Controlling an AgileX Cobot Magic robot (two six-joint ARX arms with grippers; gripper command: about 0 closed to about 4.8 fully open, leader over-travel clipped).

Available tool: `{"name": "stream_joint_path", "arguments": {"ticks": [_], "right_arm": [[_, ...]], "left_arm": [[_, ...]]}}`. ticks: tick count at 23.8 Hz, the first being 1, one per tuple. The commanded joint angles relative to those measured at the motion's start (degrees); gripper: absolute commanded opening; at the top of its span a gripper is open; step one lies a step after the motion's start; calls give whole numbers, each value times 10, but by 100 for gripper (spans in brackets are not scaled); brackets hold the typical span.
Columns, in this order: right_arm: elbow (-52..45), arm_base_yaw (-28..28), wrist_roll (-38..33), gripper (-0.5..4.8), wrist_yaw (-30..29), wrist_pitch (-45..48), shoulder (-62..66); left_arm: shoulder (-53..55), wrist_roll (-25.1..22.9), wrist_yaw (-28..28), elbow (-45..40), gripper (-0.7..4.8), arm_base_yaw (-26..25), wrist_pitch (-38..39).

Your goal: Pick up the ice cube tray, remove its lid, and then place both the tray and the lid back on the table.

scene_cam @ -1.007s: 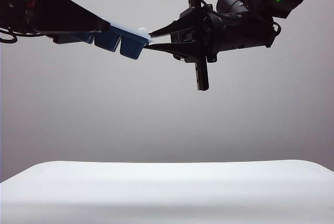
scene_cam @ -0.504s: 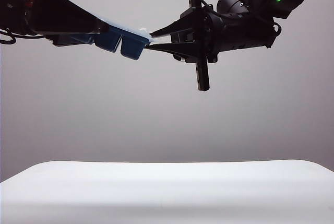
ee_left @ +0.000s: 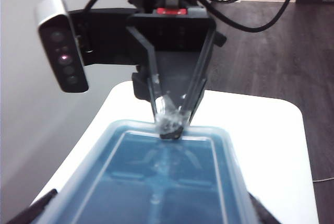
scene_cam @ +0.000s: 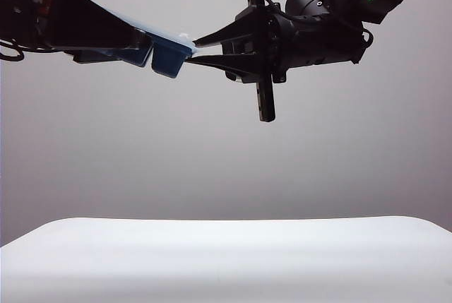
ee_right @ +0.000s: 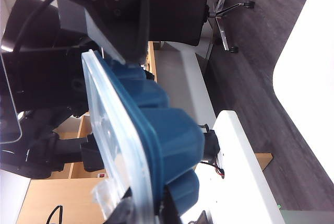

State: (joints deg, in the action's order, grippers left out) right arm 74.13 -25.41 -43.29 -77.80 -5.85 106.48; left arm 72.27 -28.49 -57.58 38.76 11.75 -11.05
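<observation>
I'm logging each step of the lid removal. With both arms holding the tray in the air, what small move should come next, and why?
Probably the right gripper should peel upward. Its jaws are pinched on the lid at its edge tab, the lid still sits flat on the ice cube tray, and the left gripper clamps the tray's other end, high above the table.

- The tray (ee_left: 156,187), dark blue, fills the near field, with the translucent lid (ee_left: 224,151) still on it.
- Its sides run out of frame at the left end effector's finger (ee_left: 31,211).
- At the tray's far edge, the right end effector (ee_left: 169,127) meets it tip-first, fingertips pinched together on the lid's rim.
- Below lies the white desk (ee_left: 261,130), with dark floor (ee_left: 271,51) beyond.
</observation>
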Motion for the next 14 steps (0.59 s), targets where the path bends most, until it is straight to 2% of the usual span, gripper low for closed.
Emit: {"name": "stream_joint_path", "arguments": {"ticks": [1,8,11,13,14], "right_arm": [[4,0,-5,-5,-5,17,-3],[4,0,-7,-5,-7,18,-3],[4,0,-7,-5,-7,18,-3],[4,0,-7,-5,-7,18,-3],[4,0,-7,-5,-7,18,-3]], "left_arm": [[-2,0,-1,3,479,0,9],[-2,0,-1,3,471,0,9],[-2,0,-1,3,396,0,9],[-2,0,-1,3,391,0,9],[-2,0,-1,3,367,0,8]]}}
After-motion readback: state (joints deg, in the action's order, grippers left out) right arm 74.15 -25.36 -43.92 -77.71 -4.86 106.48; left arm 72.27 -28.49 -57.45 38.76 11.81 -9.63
